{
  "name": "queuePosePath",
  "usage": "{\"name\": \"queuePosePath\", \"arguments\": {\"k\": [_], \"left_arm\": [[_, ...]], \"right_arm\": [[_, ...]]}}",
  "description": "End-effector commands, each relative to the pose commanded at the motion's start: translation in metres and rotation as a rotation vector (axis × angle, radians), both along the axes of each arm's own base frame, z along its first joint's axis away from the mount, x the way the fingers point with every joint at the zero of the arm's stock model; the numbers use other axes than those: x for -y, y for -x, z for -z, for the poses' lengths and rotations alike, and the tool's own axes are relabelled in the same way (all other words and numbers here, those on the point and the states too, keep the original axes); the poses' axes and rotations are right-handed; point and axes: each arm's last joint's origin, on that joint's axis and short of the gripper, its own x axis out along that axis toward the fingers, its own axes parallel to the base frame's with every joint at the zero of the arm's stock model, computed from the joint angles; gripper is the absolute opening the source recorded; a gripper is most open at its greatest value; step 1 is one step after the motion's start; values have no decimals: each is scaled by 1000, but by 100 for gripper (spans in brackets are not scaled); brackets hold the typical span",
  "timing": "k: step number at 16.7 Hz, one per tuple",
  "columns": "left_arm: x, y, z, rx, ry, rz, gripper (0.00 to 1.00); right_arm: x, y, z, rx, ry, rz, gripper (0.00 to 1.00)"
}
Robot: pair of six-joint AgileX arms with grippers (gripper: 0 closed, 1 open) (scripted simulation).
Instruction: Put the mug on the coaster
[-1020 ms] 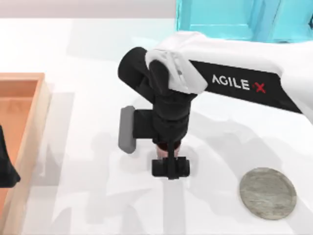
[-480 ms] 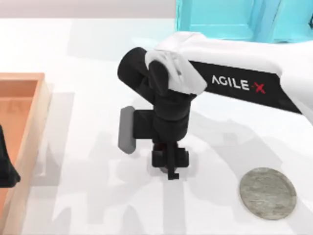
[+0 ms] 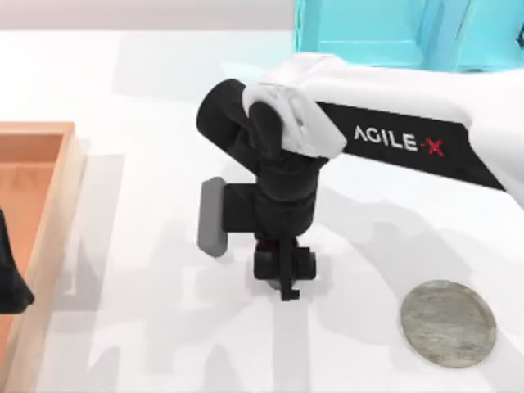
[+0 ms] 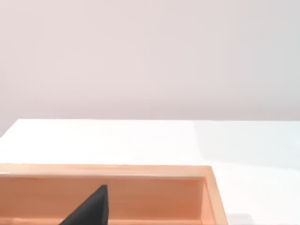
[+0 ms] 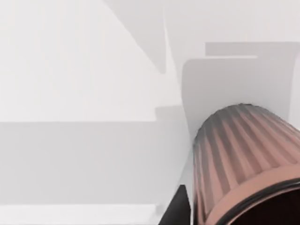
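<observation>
The mug (image 5: 243, 159) is a copper-brown ribbed cup with a dark inside, close up in the right wrist view. My right gripper (image 3: 283, 270) points down at the middle of the table and is shut on the mug, which its wrist hides from above. One dark finger (image 5: 174, 208) lies against the mug's side. The coaster (image 3: 448, 323), a flat grey-green stone disc, lies on the table to the right of the gripper and nearer the front edge, a clear gap away. My left gripper (image 3: 8, 282) is parked at the far left over a wooden tray.
A wooden tray (image 3: 51, 213) with raised walls sits along the left side, its rim (image 4: 140, 171) also in the left wrist view. A cyan box (image 3: 385, 33) stands at the back right. White table lies between the right gripper and the coaster.
The right gripper's fingers have drawn in around the mug and shifted slightly toward the back. The coaster and the left arm have not moved.
</observation>
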Motion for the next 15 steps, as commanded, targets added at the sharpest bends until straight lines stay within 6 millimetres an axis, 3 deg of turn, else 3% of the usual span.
{"name": "queuePosePath", "arguments": {"k": [4,7,11,15], "left_arm": [[0,0,0,0,0,0,100],[0,0,0,0,0,0,100],[0,0,0,0,0,0,100],[0,0,0,0,0,0,100]], "right_arm": [[6,0,-4,2,0,42,0],[27,1,-17,11,-7,199,0],[73,10,-41,26,-26,579,0],[128,33,-58,31,-45,1052,0]]}}
